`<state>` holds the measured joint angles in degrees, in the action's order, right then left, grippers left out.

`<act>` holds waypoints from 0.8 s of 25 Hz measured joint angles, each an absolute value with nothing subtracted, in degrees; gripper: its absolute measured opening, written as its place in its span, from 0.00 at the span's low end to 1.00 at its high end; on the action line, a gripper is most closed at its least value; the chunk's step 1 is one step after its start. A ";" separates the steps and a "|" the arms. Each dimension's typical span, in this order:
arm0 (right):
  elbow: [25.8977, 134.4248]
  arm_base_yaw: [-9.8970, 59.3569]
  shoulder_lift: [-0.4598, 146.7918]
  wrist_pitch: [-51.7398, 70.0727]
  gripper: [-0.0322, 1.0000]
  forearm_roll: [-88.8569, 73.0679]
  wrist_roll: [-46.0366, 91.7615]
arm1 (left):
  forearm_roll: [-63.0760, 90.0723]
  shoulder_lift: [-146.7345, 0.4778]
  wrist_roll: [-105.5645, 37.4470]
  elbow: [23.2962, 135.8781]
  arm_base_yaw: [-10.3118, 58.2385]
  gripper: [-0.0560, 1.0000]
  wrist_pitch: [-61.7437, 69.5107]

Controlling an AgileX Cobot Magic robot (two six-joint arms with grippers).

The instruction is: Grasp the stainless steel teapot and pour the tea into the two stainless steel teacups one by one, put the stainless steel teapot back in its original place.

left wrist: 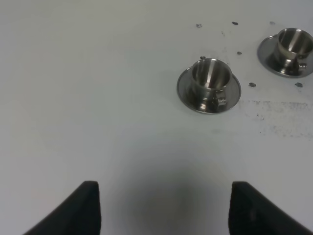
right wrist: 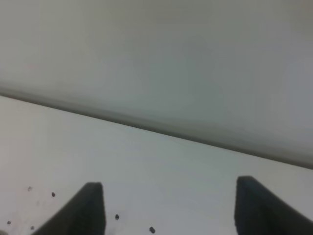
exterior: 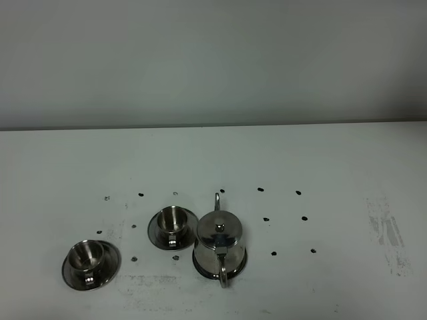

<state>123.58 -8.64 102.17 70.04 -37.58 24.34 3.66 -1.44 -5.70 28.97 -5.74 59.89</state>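
The stainless steel teapot (exterior: 219,244) stands on the white table at front centre, its loop handle toward the front and its thin spout toward the back. One steel teacup on its saucer (exterior: 171,227) stands just left of the pot. The other teacup on its saucer (exterior: 91,264) stands further left and nearer the front. Both cups show in the left wrist view, one closer (left wrist: 209,84) and one farther (left wrist: 289,50). My left gripper (left wrist: 164,205) is open and empty over bare table, apart from the cups. My right gripper (right wrist: 168,208) is open and empty, facing the back wall. Neither gripper shows in the exterior high view.
The white table (exterior: 333,167) carries several small black dots (exterior: 265,219) around the pot and a scuffed grey patch (exterior: 387,230) at the right. A plain grey wall (exterior: 213,60) runs behind the table's back edge.
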 joint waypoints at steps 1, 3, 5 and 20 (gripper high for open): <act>123.58 -8.64 102.10 70.04 0.59 -37.58 24.34 | 3.66 -0.65 -5.70 28.97 -5.74 0.64 59.89; 123.58 -8.64 102.10 70.04 0.59 -37.58 24.34 | 3.66 0.27 -5.70 28.97 -5.74 0.64 59.99; 123.58 -8.64 102.10 70.10 0.59 -37.58 24.34 | 3.66 0.40 -5.70 28.89 -5.74 0.64 59.99; 123.58 -4.46 101.96 70.10 0.59 -35.20 24.13 | 3.61 0.28 -5.70 28.89 -5.70 0.64 60.00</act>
